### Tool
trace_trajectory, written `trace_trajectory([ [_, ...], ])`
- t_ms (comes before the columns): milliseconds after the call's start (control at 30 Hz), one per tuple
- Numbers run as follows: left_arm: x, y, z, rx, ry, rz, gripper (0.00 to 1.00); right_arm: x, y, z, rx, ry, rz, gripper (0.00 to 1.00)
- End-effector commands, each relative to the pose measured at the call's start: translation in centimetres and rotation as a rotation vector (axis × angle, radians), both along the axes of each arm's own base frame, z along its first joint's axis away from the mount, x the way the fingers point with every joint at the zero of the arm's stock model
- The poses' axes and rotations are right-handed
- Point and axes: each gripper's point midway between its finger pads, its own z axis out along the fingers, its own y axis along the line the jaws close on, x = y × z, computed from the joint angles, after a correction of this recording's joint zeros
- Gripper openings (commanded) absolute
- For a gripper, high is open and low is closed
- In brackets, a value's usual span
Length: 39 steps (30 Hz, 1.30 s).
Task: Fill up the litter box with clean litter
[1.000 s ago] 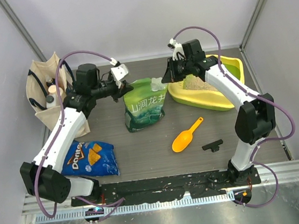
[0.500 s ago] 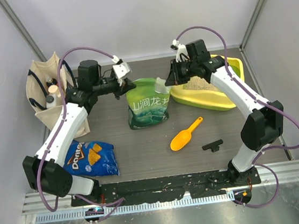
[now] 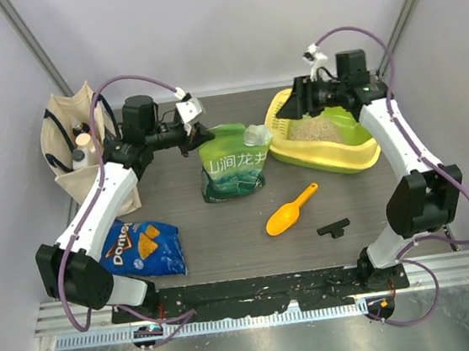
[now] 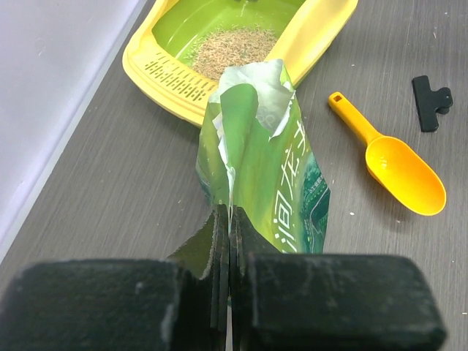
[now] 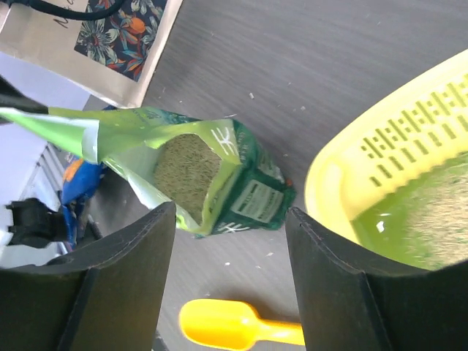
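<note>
Left pincer [image 4: 229,227] pinched the soft pouch [image 4: 270,190] by its lip; right pincer [image 5: 228,219] gaped, empty, beside the stiff-rimmed litter box [image 3: 360,159].

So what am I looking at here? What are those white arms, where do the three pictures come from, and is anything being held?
Two white robot arms are bolted to a dark table. One picture looks down from above; the other two come from a camera on each wrist. The left gripper is shut on the top edge of an open green printed pouch. The right gripper is open, holding nothing, beside the yellow plastic litter box with a lime-green basin, which holds some pale sandy litter. Also there: an orange plastic scoop, a small black clip, a blue Doritos bag and a beige cloth tote.
</note>
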Motion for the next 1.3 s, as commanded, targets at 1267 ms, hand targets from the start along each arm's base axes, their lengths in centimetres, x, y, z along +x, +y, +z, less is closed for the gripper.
trace_trajectory([
  [1267, 0.7, 1.6, 3.8, -0.079, 0.009, 0.194, 0.0, -5.5, 6.4, -1.4, 0.101, -0.637, 0.46, 0.58],
])
